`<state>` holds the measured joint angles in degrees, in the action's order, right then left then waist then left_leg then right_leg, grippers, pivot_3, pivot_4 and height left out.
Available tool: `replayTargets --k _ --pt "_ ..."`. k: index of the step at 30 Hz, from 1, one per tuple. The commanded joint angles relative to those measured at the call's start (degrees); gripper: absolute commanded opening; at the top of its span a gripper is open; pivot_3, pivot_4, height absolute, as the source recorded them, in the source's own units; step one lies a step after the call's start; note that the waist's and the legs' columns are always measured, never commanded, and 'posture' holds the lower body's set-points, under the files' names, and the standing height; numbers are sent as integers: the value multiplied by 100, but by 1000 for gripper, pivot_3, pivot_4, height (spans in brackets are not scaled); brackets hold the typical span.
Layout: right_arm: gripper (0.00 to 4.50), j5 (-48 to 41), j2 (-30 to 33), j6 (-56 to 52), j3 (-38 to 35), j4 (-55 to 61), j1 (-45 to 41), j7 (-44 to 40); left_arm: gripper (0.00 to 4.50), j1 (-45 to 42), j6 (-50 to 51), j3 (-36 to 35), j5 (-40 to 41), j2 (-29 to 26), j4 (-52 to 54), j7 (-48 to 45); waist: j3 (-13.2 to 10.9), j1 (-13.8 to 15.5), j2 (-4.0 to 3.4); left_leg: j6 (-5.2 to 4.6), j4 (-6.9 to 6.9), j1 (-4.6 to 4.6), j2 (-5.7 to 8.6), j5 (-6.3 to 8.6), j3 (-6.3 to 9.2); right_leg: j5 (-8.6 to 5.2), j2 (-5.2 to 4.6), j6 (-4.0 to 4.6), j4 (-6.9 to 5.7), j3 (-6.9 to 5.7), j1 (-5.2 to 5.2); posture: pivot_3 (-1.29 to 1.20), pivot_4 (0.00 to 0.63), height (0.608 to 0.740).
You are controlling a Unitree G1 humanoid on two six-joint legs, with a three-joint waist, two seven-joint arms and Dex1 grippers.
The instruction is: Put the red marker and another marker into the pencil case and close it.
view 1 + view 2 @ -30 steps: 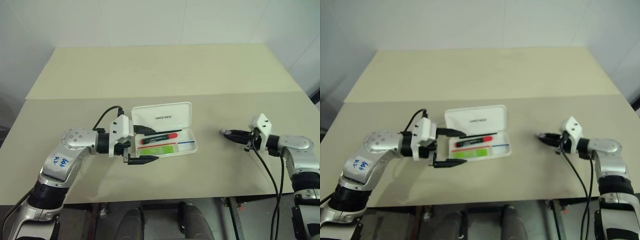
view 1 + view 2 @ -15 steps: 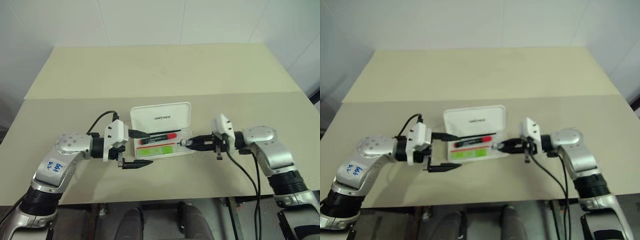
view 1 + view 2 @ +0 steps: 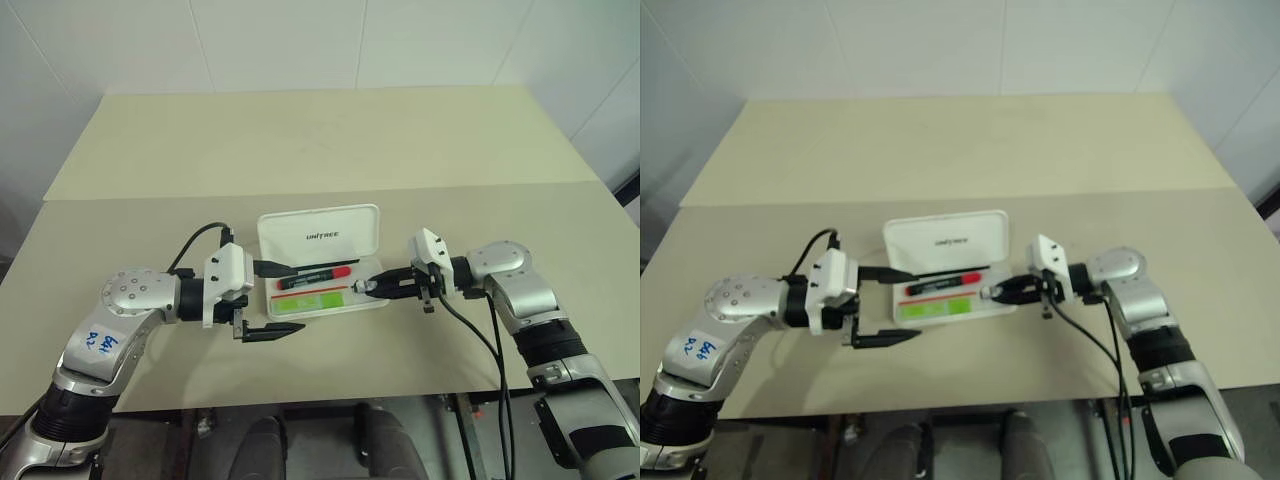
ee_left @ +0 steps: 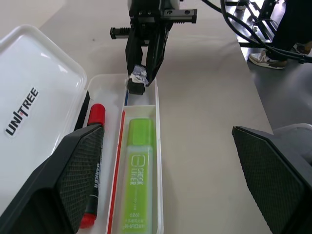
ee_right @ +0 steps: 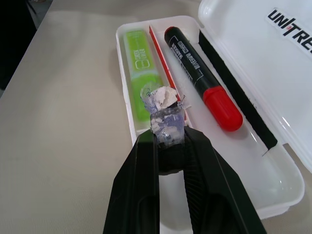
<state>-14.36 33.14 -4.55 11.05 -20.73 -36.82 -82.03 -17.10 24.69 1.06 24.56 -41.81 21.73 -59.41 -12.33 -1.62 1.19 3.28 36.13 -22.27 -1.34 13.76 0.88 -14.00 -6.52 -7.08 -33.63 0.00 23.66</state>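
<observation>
The white pencil case (image 3: 320,233) lies open mid-table, lid raised at the back. In its tray lie the red marker (image 3: 318,277), black barrel with red cap, and in front of it the lime-green highlighter (image 3: 305,299), the other marker. My left gripper (image 3: 299,298) is open at the case's left end, one finger (image 4: 68,170) on each side of the tray. My right gripper (image 5: 168,141) is shut on a small crumpled grey object (image 5: 163,114) just over the tray's right end (image 4: 141,97).
The beige table (image 3: 330,140) has free room behind the case and to both sides. Its front edge runs close below both arms. A black cable (image 3: 470,330) hangs from my right wrist.
My right gripper has swung left from the table's right side to the right end of the case, still shut on the grey object. The left gripper has drawn back a little, to the left and toward the front edge.
</observation>
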Motion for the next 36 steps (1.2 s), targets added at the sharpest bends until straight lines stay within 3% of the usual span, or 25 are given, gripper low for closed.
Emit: replayTargets --k 1,10,22,29,36 --pt "338 -12 46 165 -51 -48 -116 -190 4500 40 20 -126 115 -76 199 32 0 1 0 0 0 0 0 0 0 0 0 0 0 0 0 0 150 740" --pt "338 12 -32 158 -14 88 -21 -172 4500 -13 6 -103 107 -48 157 10 0 1 0 1 0 1 -2 0 -1 0 1 1 -1 0 0 0 150 740" --pt "4483 49 13 123 -62 158 3 -185 4500 -79 -11 -80 96 -39 119 -17 0 1 0 1 0 1 -3 1 -2 -1 1 1 -1 0 0 0 150 740" --pt "4483 -321 471 -184 -512 1341 339 -54 4500 -19 -34 -176 169 44 102 43 0 15 0 5 0 -1 -4 3 -2 0 2 0 0 0 1 0 150 740" --pt "4483 -1074 1138 -1049 -1586 3106 1688 620 4500 250 -120 -472 337 -4 4 -36 0 42 4 8 2 -1 -10 15 -5 -3 4 4 6 -1 1 0 150 740"
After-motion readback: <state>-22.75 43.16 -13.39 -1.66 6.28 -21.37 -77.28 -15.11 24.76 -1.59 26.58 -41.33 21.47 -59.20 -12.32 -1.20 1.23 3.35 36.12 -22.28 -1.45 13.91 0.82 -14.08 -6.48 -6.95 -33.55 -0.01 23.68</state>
